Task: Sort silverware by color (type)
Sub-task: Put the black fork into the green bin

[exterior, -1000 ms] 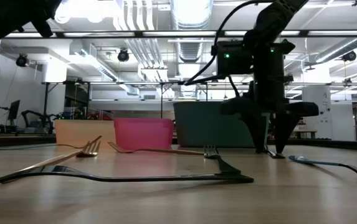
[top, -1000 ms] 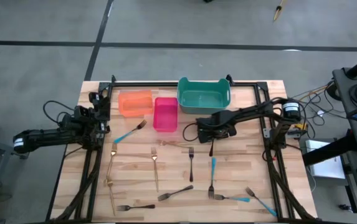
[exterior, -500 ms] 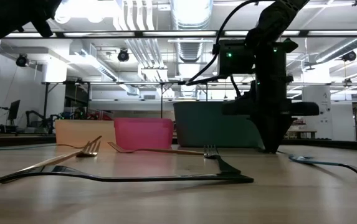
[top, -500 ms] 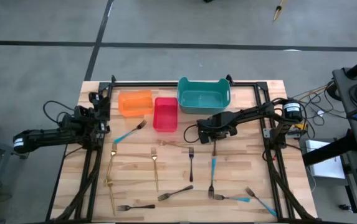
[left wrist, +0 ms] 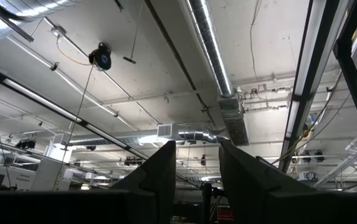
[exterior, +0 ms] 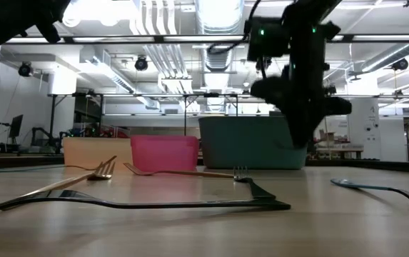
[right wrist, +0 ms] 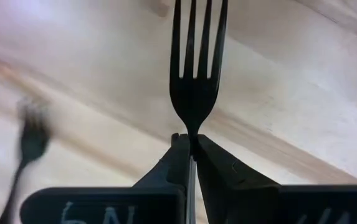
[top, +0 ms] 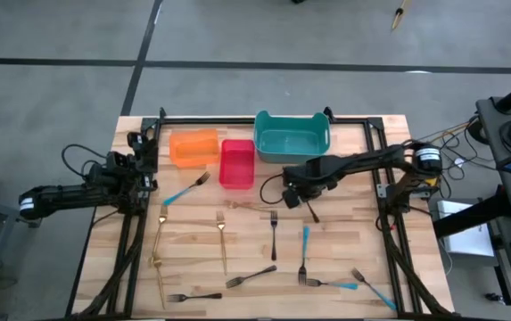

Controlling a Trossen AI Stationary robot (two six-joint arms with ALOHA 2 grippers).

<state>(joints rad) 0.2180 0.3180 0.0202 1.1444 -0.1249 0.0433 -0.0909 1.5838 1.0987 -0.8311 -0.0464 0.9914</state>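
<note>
A: Right wrist view first: why is the right gripper point(right wrist: 190, 146) pinched so tightly together?

B: Its fingers are clamped on the neck of a slim dark grey metal fork point(right wrist: 195, 68), tines pointing away from the wrist, with the pale wooden worktop point(right wrist: 290, 93) blurred behind it. I'd judge a narrow neck needs a hard, centred pinch or the fork would swing.

A: Where is that against the teal plastic bin point(top: 292, 135)?

B: Just in front of it, near its front wall in the high view. The fork looks lifted clear of the worktop, so a drop into a bin seems likely.

A: What stands near that bin?

B: A pink-red plastic bin point(top: 236, 163) sits just beside it, an orange plastic bin point(top: 193, 147) beyond that. Gold, grey and blue-handled forks lie scattered in front, well apart from the bins; none blocks the way.

A: And the left gripper point(left wrist: 194, 177)?

B: Parked well off to the orange bin's far side, fingers partly apart, holding nothing, facing the ceiling.
</note>
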